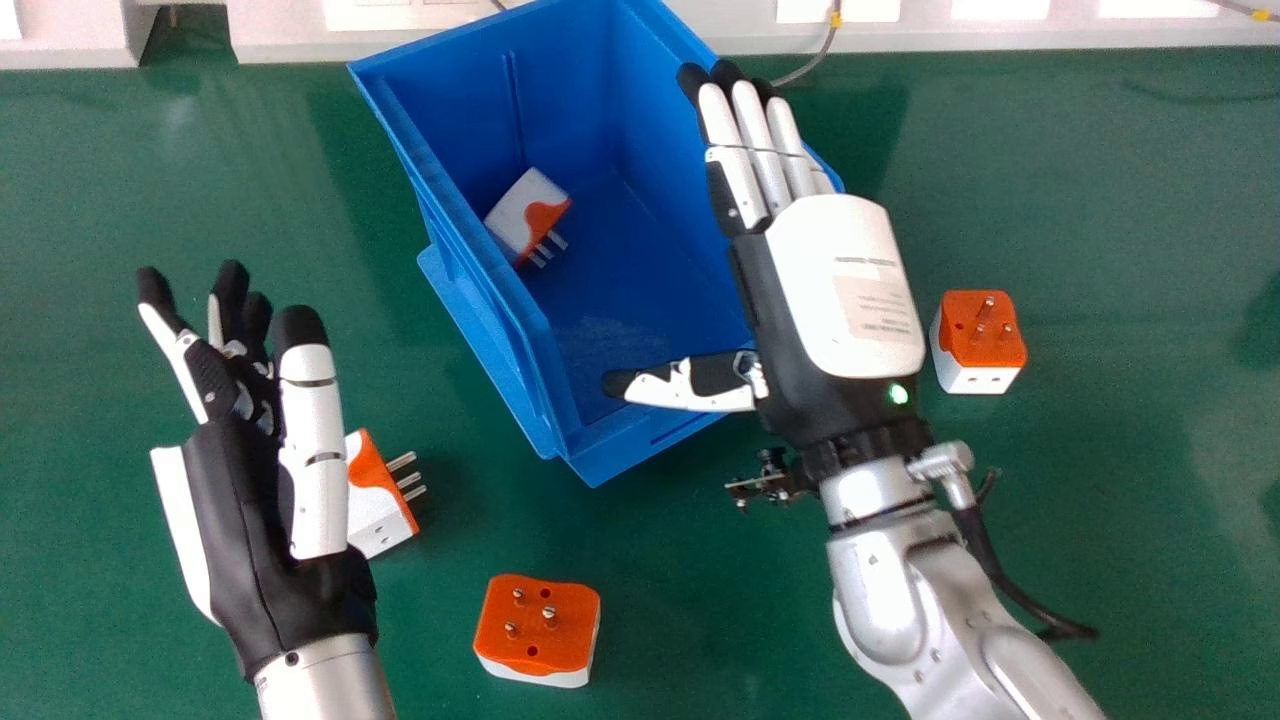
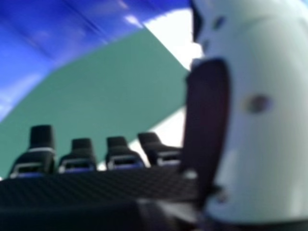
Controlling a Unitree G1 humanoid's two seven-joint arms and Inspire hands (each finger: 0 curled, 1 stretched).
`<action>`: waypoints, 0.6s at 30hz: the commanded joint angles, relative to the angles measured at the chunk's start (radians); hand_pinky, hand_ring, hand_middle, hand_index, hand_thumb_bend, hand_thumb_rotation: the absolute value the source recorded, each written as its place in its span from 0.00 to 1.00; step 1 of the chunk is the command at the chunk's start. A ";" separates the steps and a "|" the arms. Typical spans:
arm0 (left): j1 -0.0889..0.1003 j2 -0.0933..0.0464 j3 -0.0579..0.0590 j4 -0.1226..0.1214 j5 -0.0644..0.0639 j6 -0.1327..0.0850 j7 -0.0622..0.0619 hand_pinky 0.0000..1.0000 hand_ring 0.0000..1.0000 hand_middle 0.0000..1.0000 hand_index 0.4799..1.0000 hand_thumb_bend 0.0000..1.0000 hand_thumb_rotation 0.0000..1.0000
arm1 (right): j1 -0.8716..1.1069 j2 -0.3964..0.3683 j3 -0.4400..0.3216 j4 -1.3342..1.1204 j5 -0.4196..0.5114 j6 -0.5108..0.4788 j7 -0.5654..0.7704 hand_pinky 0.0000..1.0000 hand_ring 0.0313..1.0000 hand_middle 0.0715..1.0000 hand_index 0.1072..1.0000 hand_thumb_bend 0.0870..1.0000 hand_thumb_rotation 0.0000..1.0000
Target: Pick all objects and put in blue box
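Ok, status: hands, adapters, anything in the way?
Left hand open, partly hiding one adapter. Right hand open over blue box's right side. Another adapter inside; two others on table.

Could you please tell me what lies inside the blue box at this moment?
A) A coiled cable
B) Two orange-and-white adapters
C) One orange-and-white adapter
C: a single orange-and-white adapter lies on its side in the blue box, near the wall on the view's left.
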 commanded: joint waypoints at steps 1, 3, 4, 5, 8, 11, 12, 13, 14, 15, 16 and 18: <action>0.014 -0.078 -0.010 -0.032 0.003 -0.012 -0.003 0.95 0.97 0.97 0.94 0.48 0.72 | 0.036 -0.021 -0.010 -0.065 0.018 -0.085 -0.031 0.79 0.94 0.97 0.97 0.84 0.40; 0.016 -0.079 -0.010 -0.036 0.005 -0.007 -0.002 0.95 0.97 0.97 0.95 0.48 0.72 | 0.071 -0.048 -0.010 -0.103 0.032 -0.117 0.015 0.73 0.86 0.91 0.94 0.85 0.52; 0.016 -0.079 -0.009 -0.037 0.008 -0.005 0.000 0.94 0.97 0.97 0.94 0.49 0.72 | 0.092 -0.066 -0.009 -0.132 0.046 -0.121 0.066 0.71 0.84 0.89 0.93 0.86 0.56; 0.017 -0.078 -0.010 -0.040 0.012 -0.001 0.001 0.94 0.97 0.97 0.94 0.50 0.72 | 0.118 -0.091 -0.006 -0.175 0.073 -0.113 0.152 0.70 0.83 0.87 0.92 0.86 0.61; 0.019 -0.077 -0.011 -0.043 0.012 0.000 0.000 0.94 0.97 0.97 0.93 0.49 0.73 | 0.198 -0.161 0.002 -0.337 0.143 -0.038 0.430 0.69 0.80 0.86 0.93 0.87 0.65; 0.020 -0.077 -0.011 -0.046 0.011 0.001 -0.001 0.94 0.97 0.97 0.93 0.49 0.73 | 0.238 -0.194 0.008 -0.452 0.147 0.056 0.626 0.66 0.75 0.82 0.93 0.85 0.62; 0.019 -0.077 -0.011 -0.046 0.013 0.003 0.001 0.94 0.97 0.97 0.93 0.49 0.73 | 0.244 -0.198 0.010 -0.480 0.140 0.089 0.678 0.63 0.73 0.79 0.90 0.86 0.59; 0.019 -0.078 -0.010 -0.046 0.011 0.005 0.001 0.94 0.96 0.97 0.93 0.50 0.73 | 0.249 -0.202 0.015 -0.512 0.135 0.131 0.744 0.63 0.73 0.80 0.91 0.84 0.61; 0.020 -0.078 -0.011 -0.047 0.010 0.006 0.001 0.94 0.97 0.97 0.93 0.50 0.72 | 0.252 -0.204 0.020 -0.538 0.128 0.171 0.803 0.64 0.75 0.80 0.90 0.82 0.60; 0.020 -0.078 -0.011 -0.047 0.008 0.007 0.000 0.94 0.97 0.97 0.94 0.51 0.72 | 0.252 -0.206 0.027 -0.557 0.116 0.203 0.853 0.65 0.76 0.81 0.90 0.81 0.60; 0.021 -0.078 -0.011 -0.047 0.008 0.008 0.000 0.94 0.97 0.98 0.94 0.51 0.73 | 0.250 -0.206 0.035 -0.566 0.105 0.226 0.889 0.65 0.76 0.81 0.89 0.80 0.59; 0.021 -0.079 -0.013 -0.048 0.007 0.009 -0.001 0.94 0.97 0.98 0.94 0.52 0.73 | 0.240 -0.200 0.056 -0.563 0.077 0.263 0.944 0.64 0.76 0.81 0.88 0.80 0.57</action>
